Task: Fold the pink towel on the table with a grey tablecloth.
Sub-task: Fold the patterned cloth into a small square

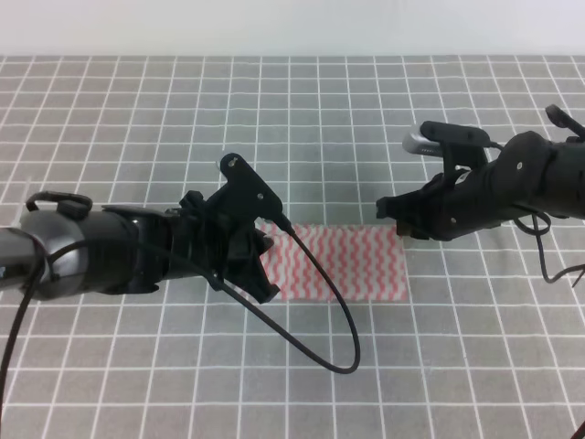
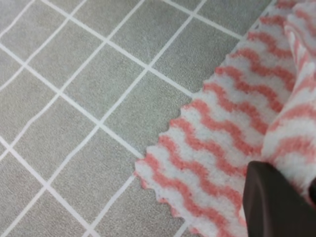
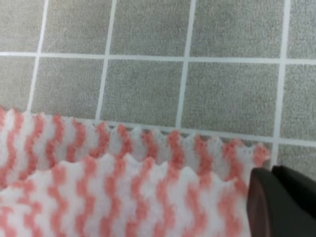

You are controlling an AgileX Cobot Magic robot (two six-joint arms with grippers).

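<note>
The pink towel (image 1: 347, 265) lies doubled over as a wide strip in the middle of the table with a grey tablecloth (image 1: 302, 119). My left gripper (image 1: 268, 261) is at the strip's left end. In the left wrist view the pink towel (image 2: 217, 128) bulges up to a dark fingertip (image 2: 276, 202), pinched there. My right gripper (image 1: 395, 224) sits low at the far right corner. In the right wrist view the towel's upper layer (image 3: 123, 197) stops just short of the lower layer's scalloped edge and runs under the closed fingers (image 3: 281, 202).
A black cable (image 1: 320, 311) loops from the left arm over the towel's left part and onto the cloth in front. The right arm's cable (image 1: 548, 265) hangs at the right edge. Grid cloth surrounds the towel on all sides.
</note>
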